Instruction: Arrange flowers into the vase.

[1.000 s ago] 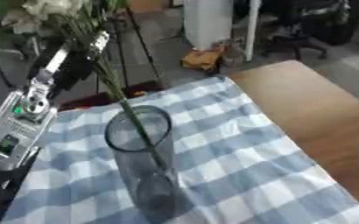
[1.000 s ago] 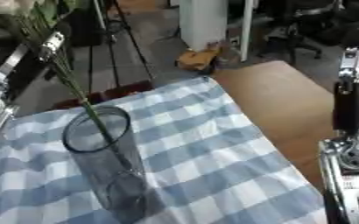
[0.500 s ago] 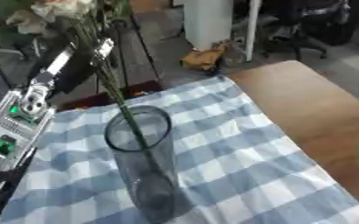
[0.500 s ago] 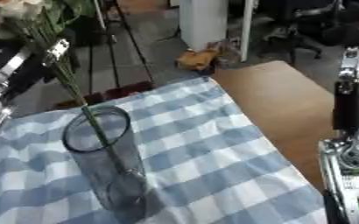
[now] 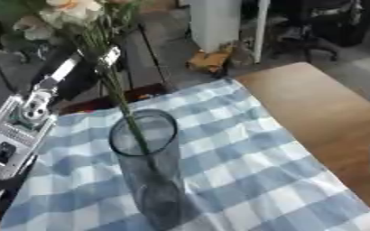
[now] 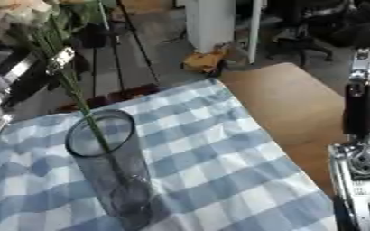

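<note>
A tall clear glass vase [image 5: 149, 167] stands upright on the blue-and-white checked cloth [image 5: 243, 180]. A bunch of pale flowers [image 5: 71, 8] with green leaves is held above it, and its thin green stems run down through the vase's mouth. My left hand [image 5: 84, 72] comes in from the left and is shut on the stems well above the rim. At the right edge my right hand [image 6: 360, 149] stays idle with its fingers pointing up, away from the vase.
The cloth covers the left part of a wooden table [image 5: 322, 113], whose bare top shows at the right. Beyond the far edge are a floor, a white column [image 5: 216, 22], a tripod's legs and office chairs.
My left hand and the flowers have shifted a little to the right, so the stems stand more upright in the vase. The right hand has not moved.
</note>
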Controlling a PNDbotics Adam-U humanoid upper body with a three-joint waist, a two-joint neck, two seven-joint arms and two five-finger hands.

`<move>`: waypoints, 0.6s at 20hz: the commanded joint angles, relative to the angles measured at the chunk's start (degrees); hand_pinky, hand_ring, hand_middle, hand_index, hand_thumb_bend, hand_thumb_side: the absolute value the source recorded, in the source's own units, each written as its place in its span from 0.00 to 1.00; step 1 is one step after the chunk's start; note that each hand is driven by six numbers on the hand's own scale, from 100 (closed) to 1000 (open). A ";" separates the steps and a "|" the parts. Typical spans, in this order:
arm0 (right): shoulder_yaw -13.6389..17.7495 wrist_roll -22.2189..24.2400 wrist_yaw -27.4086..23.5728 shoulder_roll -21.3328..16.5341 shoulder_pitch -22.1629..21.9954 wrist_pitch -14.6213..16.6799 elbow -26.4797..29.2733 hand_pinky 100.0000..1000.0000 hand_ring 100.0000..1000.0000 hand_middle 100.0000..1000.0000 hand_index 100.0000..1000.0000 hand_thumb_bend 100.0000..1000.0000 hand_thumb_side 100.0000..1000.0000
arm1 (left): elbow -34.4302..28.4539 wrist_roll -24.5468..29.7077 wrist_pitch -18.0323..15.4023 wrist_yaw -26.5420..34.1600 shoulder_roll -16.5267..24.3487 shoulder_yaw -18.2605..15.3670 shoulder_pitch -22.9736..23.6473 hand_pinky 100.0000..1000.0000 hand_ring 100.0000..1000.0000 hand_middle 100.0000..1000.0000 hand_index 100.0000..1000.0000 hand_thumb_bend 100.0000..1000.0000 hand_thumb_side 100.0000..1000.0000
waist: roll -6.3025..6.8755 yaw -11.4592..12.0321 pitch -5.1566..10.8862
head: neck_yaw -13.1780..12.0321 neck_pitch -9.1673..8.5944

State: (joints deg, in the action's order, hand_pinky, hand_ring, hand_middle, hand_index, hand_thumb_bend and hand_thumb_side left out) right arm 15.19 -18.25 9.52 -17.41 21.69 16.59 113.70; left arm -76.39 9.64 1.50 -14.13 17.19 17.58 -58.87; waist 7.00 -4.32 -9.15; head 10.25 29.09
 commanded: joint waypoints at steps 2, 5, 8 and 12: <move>0.36 -0.25 0.71 -1.03 0.73 -0.12 0.89 0.81 0.82 0.48 0.79 0.00 0.75 | -1.33 0.80 -0.26 0.19 2.03 0.23 -0.51 0.01 0.43 0.44 0.57 0.00 0.99 | -0.42 0.09 0.89 | 0.20 -0.71; 0.36 -0.28 0.72 -0.99 0.78 -0.15 0.89 0.81 0.82 0.48 0.79 0.00 0.75 | -1.58 1.29 -0.62 0.18 2.24 0.53 -0.23 0.05 0.46 0.46 0.61 0.00 1.00 | -0.39 0.08 0.84 | 0.32 -0.82; 0.38 -0.31 0.72 -0.97 0.83 -0.13 0.89 0.81 0.82 0.48 0.79 0.00 0.75 | -1.65 1.64 -0.92 0.43 2.30 0.74 0.12 0.07 0.49 0.51 0.65 0.00 1.00 | -0.40 0.03 0.78 | 0.48 -0.93; 0.38 -0.32 0.73 -0.98 0.85 -0.15 0.89 0.81 0.82 0.48 0.79 0.00 0.75 | -1.31 3.14 -1.51 -0.41 2.52 1.19 0.32 0.09 0.52 0.53 0.67 0.00 1.00 | -0.38 -0.09 0.73 | 0.55 -0.97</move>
State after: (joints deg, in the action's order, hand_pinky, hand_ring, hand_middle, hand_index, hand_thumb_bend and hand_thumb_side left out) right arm 15.19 -18.45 9.52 -17.41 21.72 16.41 113.70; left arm -77.07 12.25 0.20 -14.24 18.04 18.92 -57.57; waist 7.00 -4.40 -9.18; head 10.69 28.64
